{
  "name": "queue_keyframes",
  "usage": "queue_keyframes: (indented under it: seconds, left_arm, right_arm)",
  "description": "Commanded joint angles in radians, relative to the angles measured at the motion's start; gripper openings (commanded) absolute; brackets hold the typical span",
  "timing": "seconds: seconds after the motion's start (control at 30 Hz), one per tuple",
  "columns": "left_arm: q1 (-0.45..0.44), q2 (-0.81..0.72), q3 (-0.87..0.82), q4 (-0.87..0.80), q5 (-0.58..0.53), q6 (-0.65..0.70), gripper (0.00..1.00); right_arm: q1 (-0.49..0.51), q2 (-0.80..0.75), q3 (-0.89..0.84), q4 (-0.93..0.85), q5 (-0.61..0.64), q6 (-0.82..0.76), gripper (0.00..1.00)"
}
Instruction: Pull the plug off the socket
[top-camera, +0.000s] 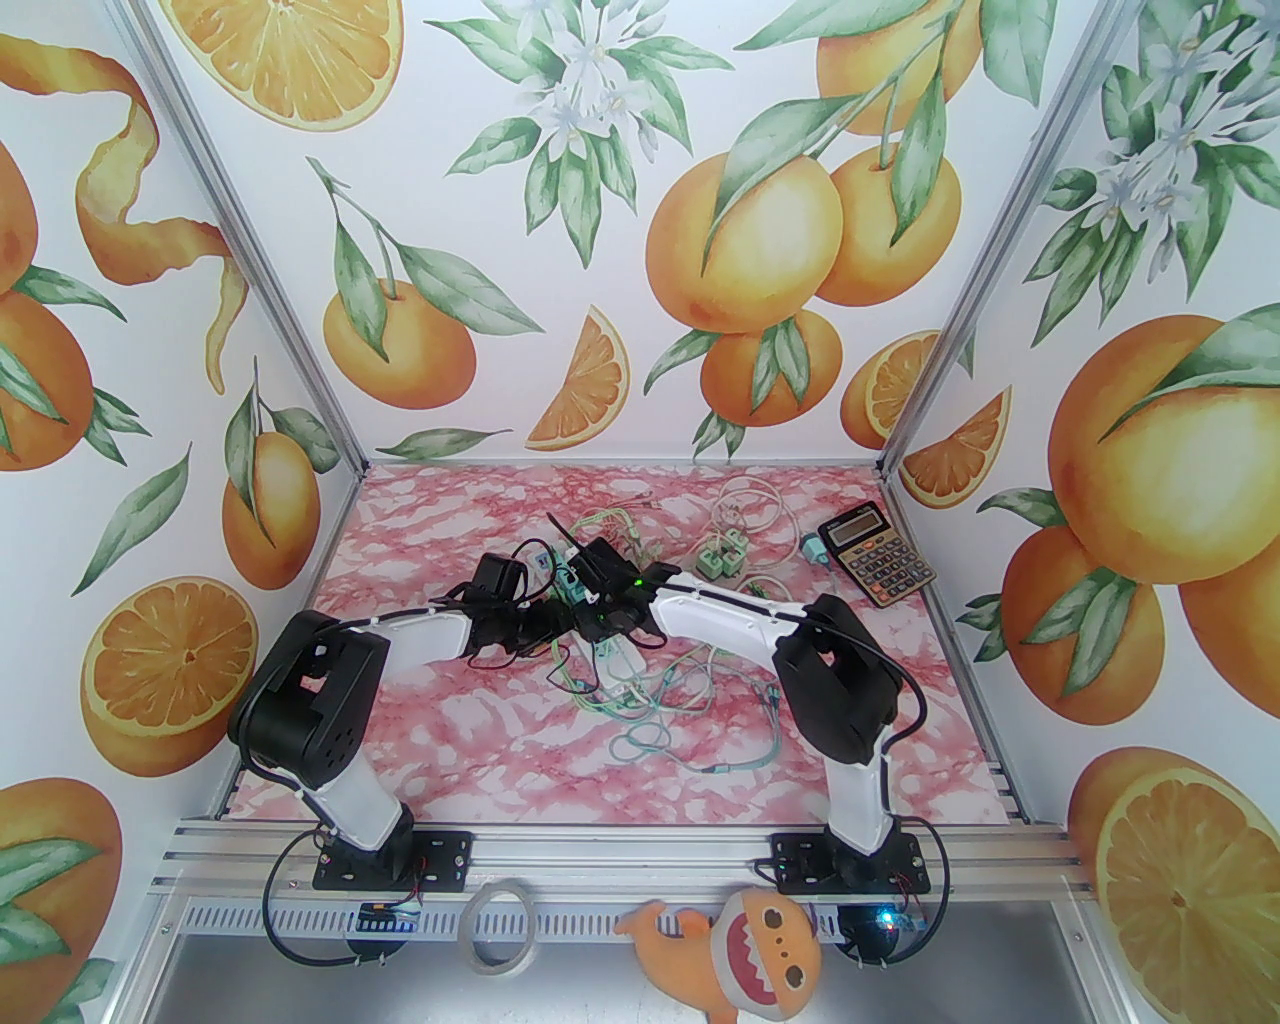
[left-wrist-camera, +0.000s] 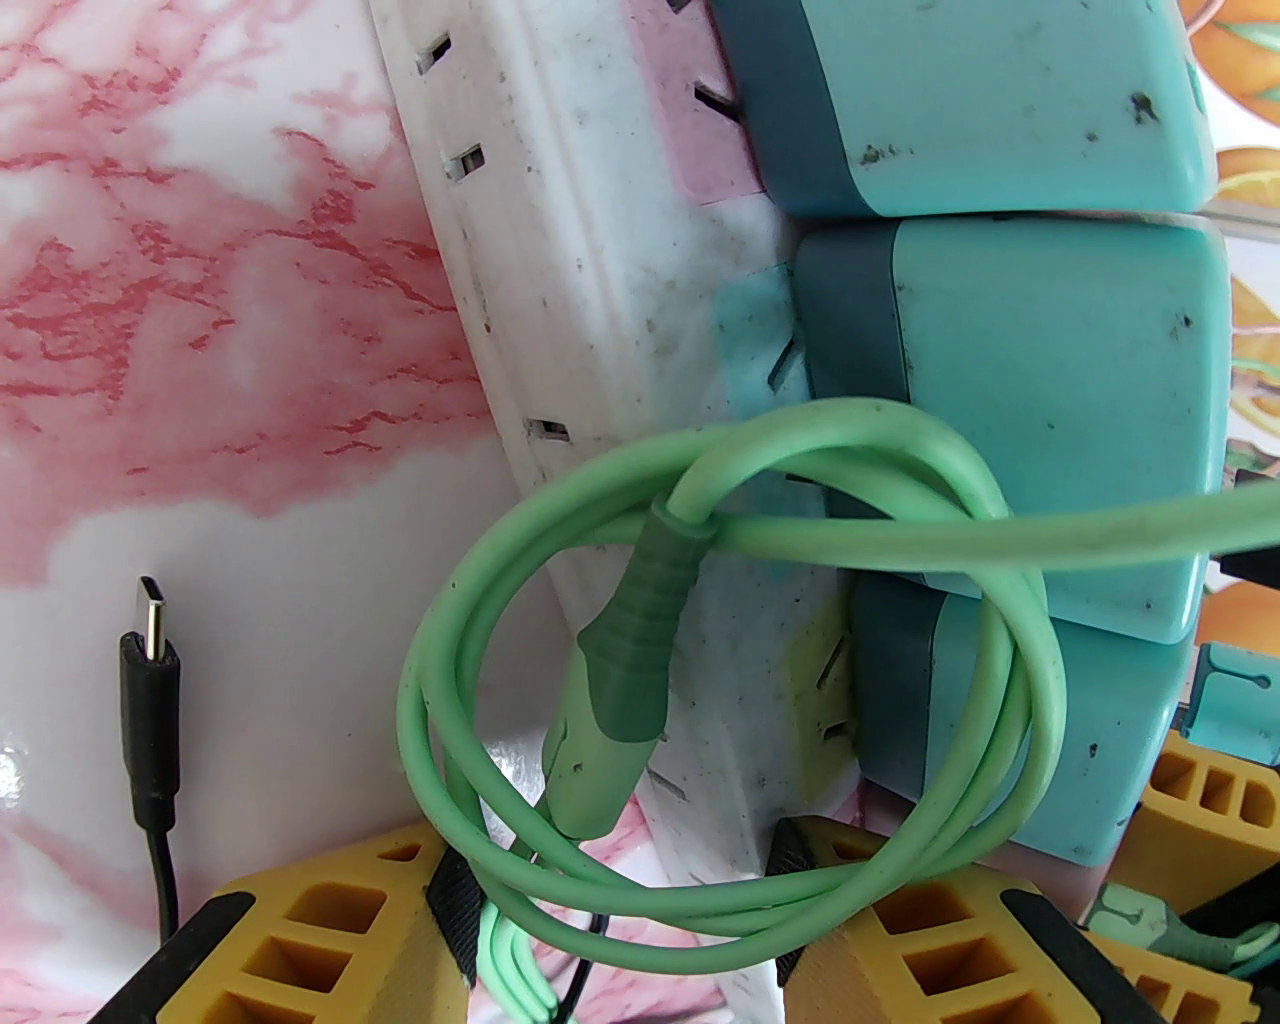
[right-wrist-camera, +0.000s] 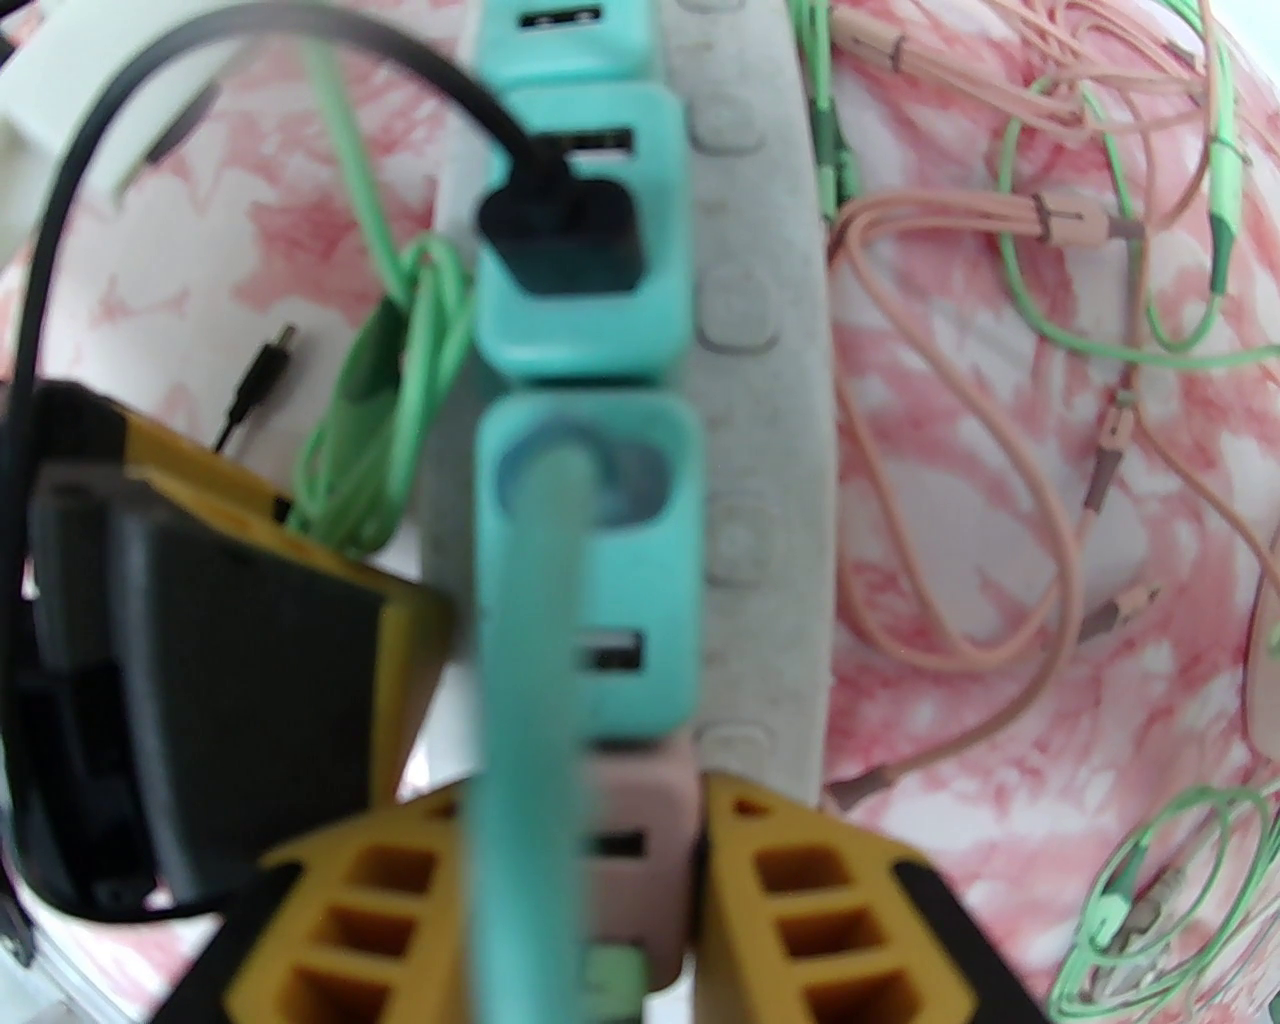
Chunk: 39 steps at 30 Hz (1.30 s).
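Right gripper (right-wrist-camera: 585, 800) on your arm (top-camera: 730, 610), stretched toward ten o'clock, nips the blocky pale-pink plastic plug (right-wrist-camera: 640, 800) (teal cable (right-wrist-camera: 530, 650) crossing it).

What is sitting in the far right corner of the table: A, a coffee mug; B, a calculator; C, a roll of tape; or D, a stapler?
B: the top view shows a calculator with a display and rows of dark keys lying flat at the far right corner of the table.
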Motion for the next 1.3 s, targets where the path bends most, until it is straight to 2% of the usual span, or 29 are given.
queue_keyframes:
  seconds: [0.0,0.2,0.6,0.73,1.03,1.13,1.27]
  left_arm:
    - [-0.008,0.03,0.002,-0.085,-0.075,0.021,0.52]
    - [-0.008,0.034,0.018,-0.099,-0.075,0.023,0.52]
    - [-0.008,0.059,0.059,-0.141,-0.076,0.039,0.52]
    - [-0.008,0.068,0.066,-0.152,-0.077,0.043,0.52]
    - [-0.008,0.091,0.077,-0.182,-0.086,0.044,0.51]
    - [-0.007,0.09,0.08,-0.187,-0.084,0.045,0.51]
    - [-0.006,0.084,0.082,-0.197,-0.089,0.045,0.51]
  right_arm:
    - [-0.048,-0.031,0.019,0.008,-0.062,0.036,0.29]
    - [-0.055,-0.046,0.02,0.026,-0.084,0.05,0.29]
    - [0.11,-0.001,0.084,-0.076,0.158,-0.098,0.29]
    - [0.093,-0.017,0.08,-0.073,0.146,-0.081,0.29]
    - [-0.044,-0.083,0.041,-0.018,-0.075,0.031,0.28]
    - [-0.035,-0.091,0.044,-0.03,-0.039,0.013,0.28]
    - [0.004,-0.095,0.061,-0.075,0.069,-0.038,0.29]
